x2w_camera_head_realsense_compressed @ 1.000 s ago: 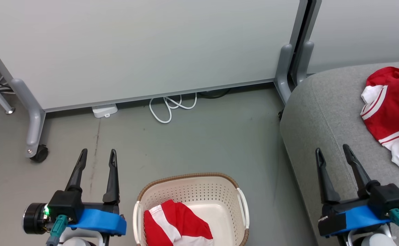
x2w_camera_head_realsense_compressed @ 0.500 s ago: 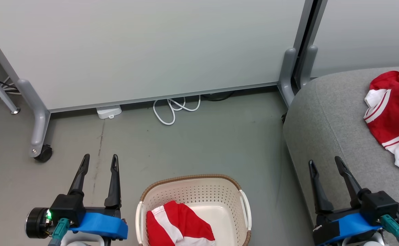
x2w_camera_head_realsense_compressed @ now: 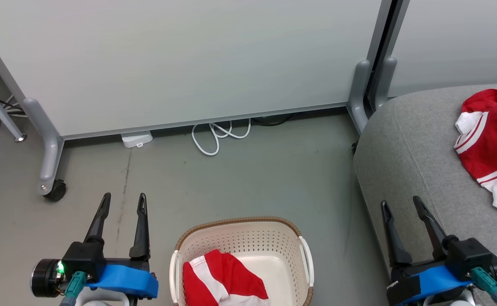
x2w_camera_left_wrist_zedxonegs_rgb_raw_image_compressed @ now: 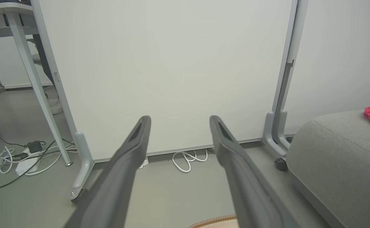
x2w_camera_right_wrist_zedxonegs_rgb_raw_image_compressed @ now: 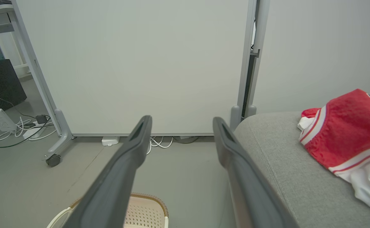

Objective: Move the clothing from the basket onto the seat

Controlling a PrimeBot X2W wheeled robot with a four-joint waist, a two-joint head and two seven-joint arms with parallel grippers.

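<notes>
One red garment [x2w_camera_head_realsense_compressed: 225, 278] lying in basket [x2w_camera_head_realsense_compressed: 248, 243] at 6 o'clock; second red garment [x2w_camera_head_realsense_compressed: 491, 136] resting on seat [x2w_camera_head_realsense_compressed: 405, 144] at 3 o'clock; left hand [x2w_camera_head_realsense_compressed: 123, 196] and right hand [x2w_camera_head_realsense_compressed: 400, 202] hovering wide, holding nothing.

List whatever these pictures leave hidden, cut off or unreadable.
- Head view: the bottom edge cuts the near part of the cream perforated plastic basket.
- Head view: the same edge cuts the red, white-striped garment inside; anything beneath it is hidden.
- Head and right wrist views: the right edge cuts the red-and-white garment on the light-grey fabric seat, lettering included.
</notes>
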